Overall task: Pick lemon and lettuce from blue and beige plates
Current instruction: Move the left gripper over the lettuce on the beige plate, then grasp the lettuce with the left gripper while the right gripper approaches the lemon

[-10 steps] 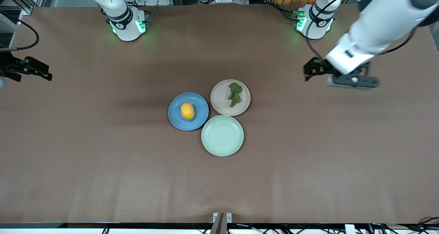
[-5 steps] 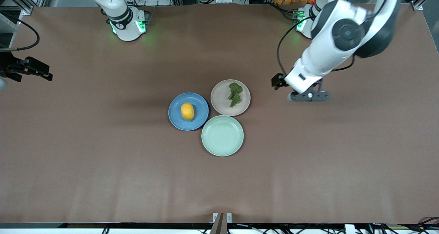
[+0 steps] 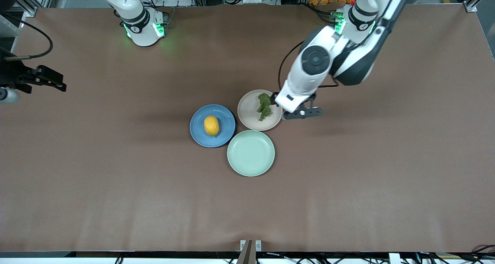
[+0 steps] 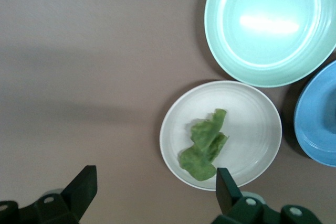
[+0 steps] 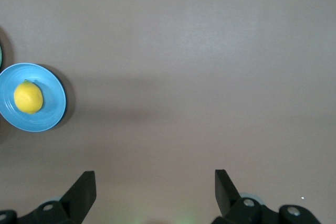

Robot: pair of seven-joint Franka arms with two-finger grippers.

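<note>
Tbl (image 3: 116,179) w/ brown cover

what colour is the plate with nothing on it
Pale mint green plate; the left wrist view shows it best.

No readable txt, labels, brand marks or nos. anywhere in the views: nothing legible on the plates, worktop or arms.
</note>
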